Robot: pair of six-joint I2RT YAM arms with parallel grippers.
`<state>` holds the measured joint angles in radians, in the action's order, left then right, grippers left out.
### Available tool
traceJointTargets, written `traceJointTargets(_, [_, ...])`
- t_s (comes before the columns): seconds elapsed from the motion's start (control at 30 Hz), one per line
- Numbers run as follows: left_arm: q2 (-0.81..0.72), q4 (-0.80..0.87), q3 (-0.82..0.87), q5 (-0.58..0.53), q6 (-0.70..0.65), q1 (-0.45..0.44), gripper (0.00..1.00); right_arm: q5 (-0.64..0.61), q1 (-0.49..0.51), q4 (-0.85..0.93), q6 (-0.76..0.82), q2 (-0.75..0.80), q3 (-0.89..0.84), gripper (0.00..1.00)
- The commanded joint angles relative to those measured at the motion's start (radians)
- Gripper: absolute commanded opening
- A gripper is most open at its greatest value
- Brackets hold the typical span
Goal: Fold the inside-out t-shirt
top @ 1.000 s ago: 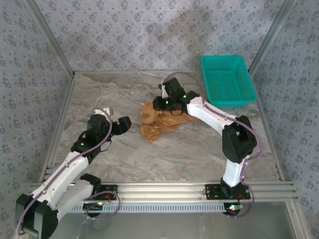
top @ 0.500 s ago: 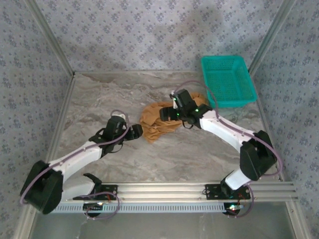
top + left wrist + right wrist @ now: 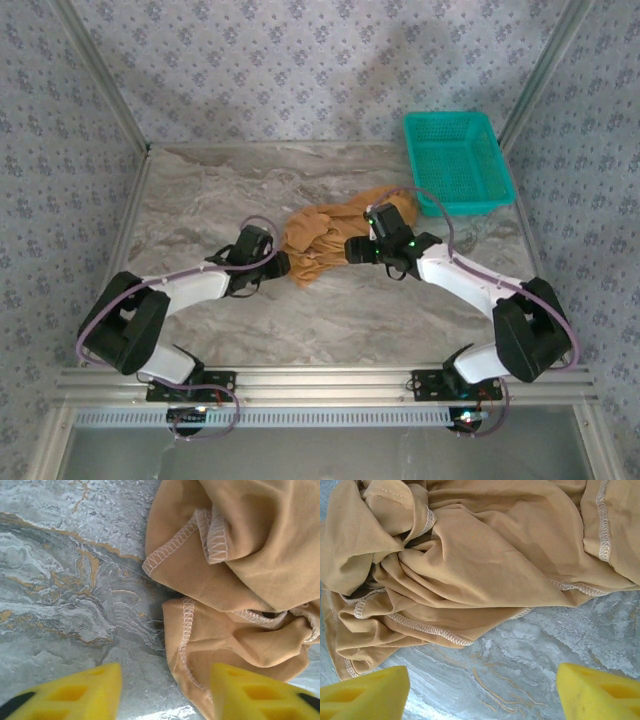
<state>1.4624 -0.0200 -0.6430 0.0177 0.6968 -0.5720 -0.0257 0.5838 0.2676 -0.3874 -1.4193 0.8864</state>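
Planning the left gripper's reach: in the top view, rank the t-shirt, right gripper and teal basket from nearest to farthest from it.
1. t-shirt, crumpled just right of the left gripper.
2. right gripper, across the cloth, on its right side.
3. teal basket, at the back right corner.

Left arm: it has swung in from the near left and stretched out low. The left claw (image 3: 283, 266), earlier well apart from the inside-out t-shirt (image 3: 315, 240), is now at the cloth's left edge.
Right arm: it has drawn back from the heap's far side and its elbow has dropped. The right claw (image 3: 352, 248) is now at the cloth's right side.
Cloth: once a tight heap, it now has a flap trailing toward the teal basket (image 3: 455, 160).
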Motion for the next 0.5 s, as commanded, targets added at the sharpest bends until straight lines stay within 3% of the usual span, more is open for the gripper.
traceJointTargets(0.0, [-0.001, -0.007, -0.033, -0.004, 0.003, -0.004, 0.36, 0.025, -0.009, -0.038, -0.012, -0.035, 0.0, 0.74])
traceJointTargets(0.13, [-0.002, 0.037, -0.052, -0.029, 0.003, -0.004, 0.13, 0.016, -0.018, -0.038, -0.023, -0.062, -0.006, 0.69])
traceJointTargets(0.2, [-0.002, 0.056, -0.06, -0.042, 0.004, -0.005, 0.06, 0.014, -0.022, -0.043, -0.026, -0.069, -0.016, 0.67])
traceJointTargets(0.3, [-0.007, 0.086, -0.075, -0.051, 0.007, -0.004, 0.0, 0.021, -0.027, -0.059, -0.034, -0.081, -0.036, 0.65])
traceJointTargets(0.47, [-0.06, 0.141, -0.083, -0.073, 0.017, -0.005, 0.0, 0.042, -0.023, -0.075, -0.054, -0.143, -0.021, 0.65])
